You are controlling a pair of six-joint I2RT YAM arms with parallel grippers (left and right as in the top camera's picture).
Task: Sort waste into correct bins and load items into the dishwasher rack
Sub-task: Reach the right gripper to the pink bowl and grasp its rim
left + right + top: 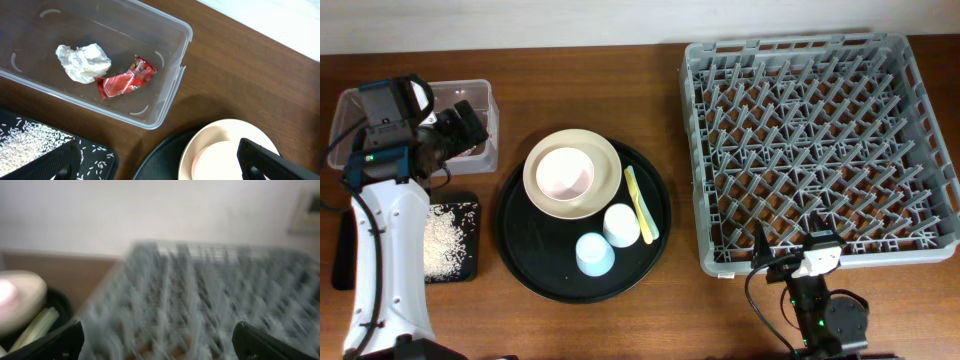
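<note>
Waste side looks done.
- Crumpled white tissue and small red crinkled wrapper both lie on the floor of the clear rectangular plastic box, touching each other.
- Heap of loose white rice grains sits in the shallow black rectangular tray, just in front of the box. A few stray grains are spread across the tray floor.

Dish side not started, as far as the views show.
- Large square grey plastic rack with its grid of pegs holds nothing.
- All six items are on the large round black tray.
- Small pink bowl is nested inside the large cream bowl.
- White cup and light blue cup sit mouth-down, just beside each other in front of the bowls.
- Slim yellow and pale green plastic utensils lie between the bowls and the tray's rack-side rim.

Tools.
- Left gripper hangs above the box's near corner, fingers spread wide, holding nothing.
- Right gripper is above the rack's front edge. Its wrist view is badly blurred, but the fingers stand well apart with nothing between them.

Judgement: roughly the first half is finished, and six items remain to load into the rack.
</note>
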